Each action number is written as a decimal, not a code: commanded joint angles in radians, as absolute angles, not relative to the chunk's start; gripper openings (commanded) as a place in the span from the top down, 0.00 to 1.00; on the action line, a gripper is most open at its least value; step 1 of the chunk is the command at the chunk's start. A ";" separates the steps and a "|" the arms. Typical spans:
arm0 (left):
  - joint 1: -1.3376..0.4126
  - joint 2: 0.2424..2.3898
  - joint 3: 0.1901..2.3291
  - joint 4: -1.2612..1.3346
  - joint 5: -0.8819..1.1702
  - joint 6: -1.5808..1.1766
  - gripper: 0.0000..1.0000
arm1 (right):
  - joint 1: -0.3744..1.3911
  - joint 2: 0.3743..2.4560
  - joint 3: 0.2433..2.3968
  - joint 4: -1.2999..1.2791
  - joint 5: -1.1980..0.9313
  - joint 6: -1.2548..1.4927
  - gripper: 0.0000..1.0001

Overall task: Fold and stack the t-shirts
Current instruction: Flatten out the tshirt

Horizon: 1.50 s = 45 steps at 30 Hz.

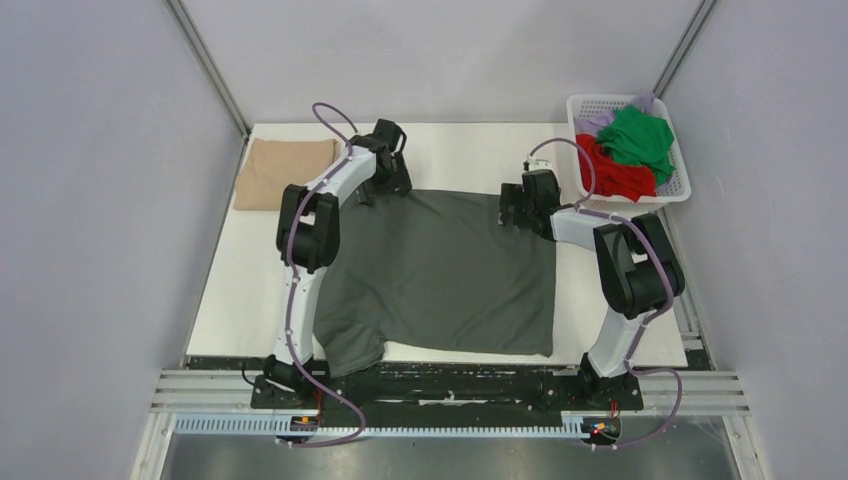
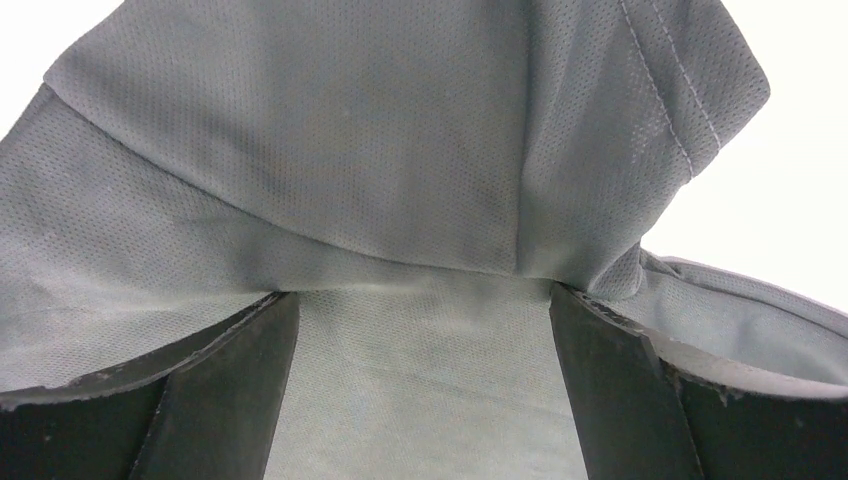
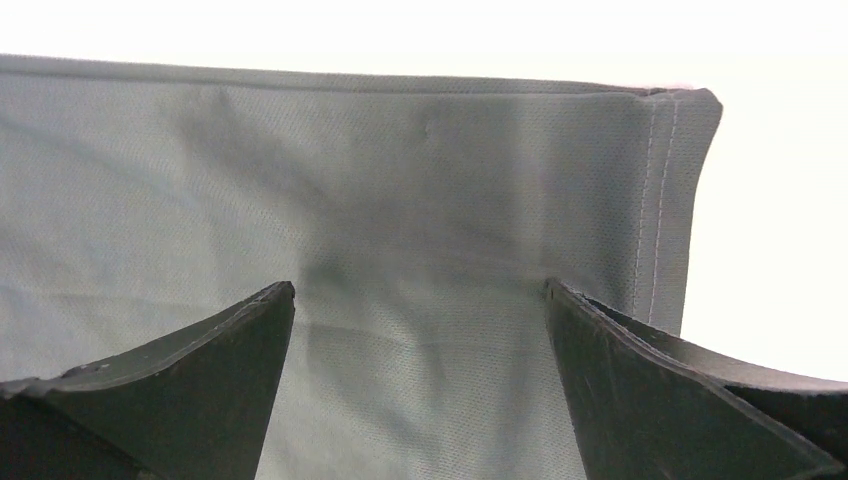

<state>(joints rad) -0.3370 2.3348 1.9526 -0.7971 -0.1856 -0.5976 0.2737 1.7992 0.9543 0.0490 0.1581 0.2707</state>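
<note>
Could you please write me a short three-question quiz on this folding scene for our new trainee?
1. Which shirt lies spread on the table? A) a blue shirt B) the grey shirt C) a yellow shirt
2. True or false: the left gripper and the right gripper are both open.
3. Fill in: the basket holds a green shirt, a lilac shirt and a ____ shirt.
Key: 1 B. 2 True. 3 red, the red shirt.
</note>
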 commanded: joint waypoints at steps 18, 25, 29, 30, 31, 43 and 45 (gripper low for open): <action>-0.331 2.655 2.388 -0.789 -0.066 -0.644 0.00 | 0.161 2.123 1.336 0.070 0.148 0.277 0.02; -0.324 2.663 2.448 -0.765 -0.033 -0.646 0.00 | 0.156 2.123 1.417 0.034 0.156 0.246 0.02; -0.327 2.572 2.435 -0.774 -0.029 -0.623 0.00 | 0.161 1.978 1.350 0.023 0.148 0.247 0.02; -0.330 2.535 2.422 -0.781 -0.033 -0.617 0.00 | 0.162 1.932 1.311 0.024 0.154 0.249 0.02; -0.333 2.501 2.403 -0.794 -0.043 -0.613 0.00 | 0.165 1.876 1.274 0.027 0.160 0.252 0.02; -0.484 1.708 1.478 -0.740 -0.241 -0.675 0.00 | 0.182 1.109 0.616 0.028 0.223 0.339 0.02; -0.512 1.564 1.284 -0.698 -0.244 -0.719 0.00 | 0.182 0.998 0.528 0.028 0.238 0.351 0.02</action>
<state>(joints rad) -0.4774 1.8126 1.5833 -0.7589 -0.1833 -0.6163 0.1829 1.1419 0.6792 0.0425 0.1867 0.3023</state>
